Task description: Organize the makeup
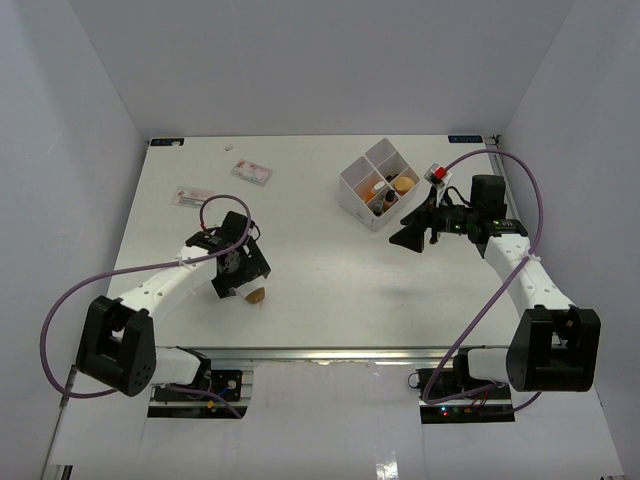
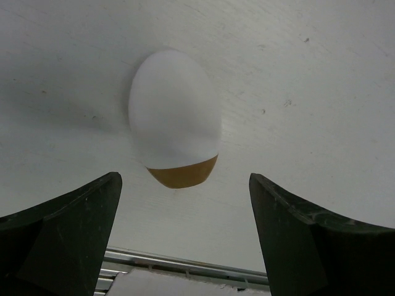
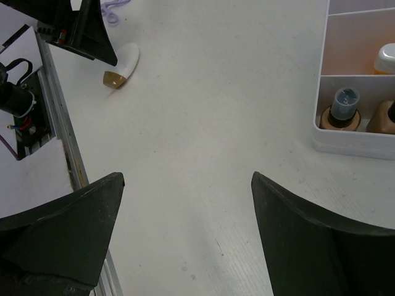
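Observation:
A white egg-shaped sponge with a tan end [image 2: 174,117] lies on the table, just ahead of my left gripper [image 2: 184,185]. The jaws stand open on either side of its tan end without touching it. From above, the sponge [image 1: 256,295] shows beside the left gripper [image 1: 236,284]. My right gripper [image 3: 187,176] is open over bare table, just in front of the white box [image 3: 321,132], with nothing in it. The box [image 1: 352,188] holds a beige dark-capped bottle [image 3: 341,111], an orange tube with a white cap [image 3: 386,58] and another beige piece [image 3: 382,120]. The sponge [image 3: 121,66] also shows far off in the right wrist view.
Two flat packets [image 1: 253,171] [image 1: 193,196] and a small white scrap [image 1: 231,148] lie at the back left. A small unit with a red button [image 1: 437,176] sits right of the box. The metal rail [image 2: 185,265] runs along the table's near edge.

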Robot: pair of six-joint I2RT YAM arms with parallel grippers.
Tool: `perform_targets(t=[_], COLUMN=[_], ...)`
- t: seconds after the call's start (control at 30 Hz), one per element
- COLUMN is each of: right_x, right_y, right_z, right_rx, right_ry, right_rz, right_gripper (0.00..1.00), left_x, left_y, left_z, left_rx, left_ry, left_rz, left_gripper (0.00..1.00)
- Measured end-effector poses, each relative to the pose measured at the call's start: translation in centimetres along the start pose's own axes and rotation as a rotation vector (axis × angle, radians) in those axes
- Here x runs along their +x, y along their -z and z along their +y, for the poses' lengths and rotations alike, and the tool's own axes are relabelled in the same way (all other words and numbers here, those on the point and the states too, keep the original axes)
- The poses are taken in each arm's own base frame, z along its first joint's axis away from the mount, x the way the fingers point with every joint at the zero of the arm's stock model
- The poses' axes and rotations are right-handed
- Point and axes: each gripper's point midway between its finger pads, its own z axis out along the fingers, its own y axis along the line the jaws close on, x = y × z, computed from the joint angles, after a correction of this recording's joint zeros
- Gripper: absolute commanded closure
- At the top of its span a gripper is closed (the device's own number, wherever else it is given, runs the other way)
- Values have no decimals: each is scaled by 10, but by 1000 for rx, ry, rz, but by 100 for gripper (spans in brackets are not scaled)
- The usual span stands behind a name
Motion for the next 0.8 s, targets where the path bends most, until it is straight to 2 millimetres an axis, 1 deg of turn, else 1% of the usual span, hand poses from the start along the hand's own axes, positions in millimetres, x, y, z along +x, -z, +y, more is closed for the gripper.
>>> perform_targets(t=[0.1, 0.23, 0.4, 0.5, 0.57, 0.67, 0.73, 0.8], right_x=[-4, -6, -6, -2, -1, -2, -2, -2], right_y=[2, 4, 6, 6, 6, 6, 7, 7], right_z=[4, 6, 5, 6, 7, 7, 7, 7], right_rx=[-7, -4, -1, -5, -9, -14, -15, -13], right_ry=[15, 30, 32, 24, 22, 26, 26, 26], right_rz=[-10, -18, -20, -19, -19, -21, -21, -22], right_gripper=[10, 10, 10, 10, 10, 10, 10, 10], left_x=[0, 1, 6, 6, 2, -6, -7, -6], left_y=[-5, -16, -33, -38, -39, -41, -43, -45], left_z=[7, 11, 14, 15, 11, 3, 1, 1], left_rx=[-37, -82, -120, -129, -123, -103, -96, -96], left_ry=[27, 35, 46, 47, 46, 43, 39, 31], left_rz=[19, 54, 109, 120, 119, 105, 104, 110], left_gripper=[4, 4, 6, 7, 10, 19, 24, 25])
